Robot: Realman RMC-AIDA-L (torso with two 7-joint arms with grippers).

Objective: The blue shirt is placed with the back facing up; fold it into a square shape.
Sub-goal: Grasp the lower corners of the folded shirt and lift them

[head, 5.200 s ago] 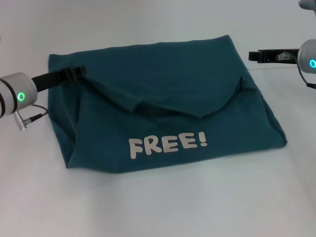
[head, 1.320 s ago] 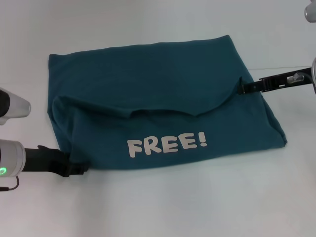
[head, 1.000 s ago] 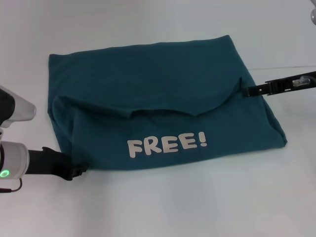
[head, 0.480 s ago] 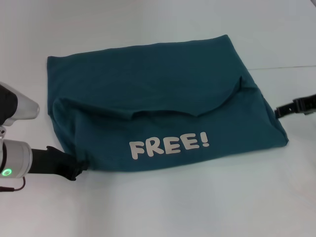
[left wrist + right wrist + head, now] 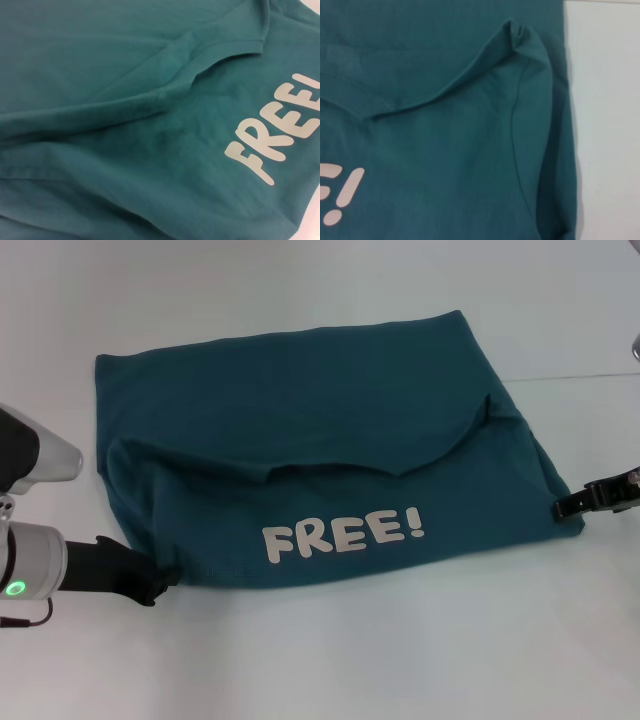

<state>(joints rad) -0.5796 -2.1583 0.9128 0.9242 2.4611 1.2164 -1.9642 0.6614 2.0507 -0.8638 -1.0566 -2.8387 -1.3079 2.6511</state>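
Observation:
The blue shirt (image 5: 300, 410) lies partly folded on the white table (image 5: 400, 660). Its lower part is turned up over the back, so the pale "FREE!" lettering (image 5: 340, 532) faces up near the front edge. My left gripper (image 5: 160, 580) sits low at the shirt's near left corner, its tip against the cloth. My right gripper (image 5: 565, 508) is at the near right corner, touching the edge. The left wrist view is filled by the shirt (image 5: 125, 100) with its lettering (image 5: 280, 135). The right wrist view shows the shirt (image 5: 445, 125), its curved folded edge and its right border.
Bare white table (image 5: 610, 100) lies to the right of the shirt, and more of it spreads in front of and behind the cloth. A thin seam line (image 5: 580, 377) crosses the table at the far right.
My left gripper went from the far left edge to the near left corner and stays there. My right gripper slid from the right side fold toward me, to the near right corner.

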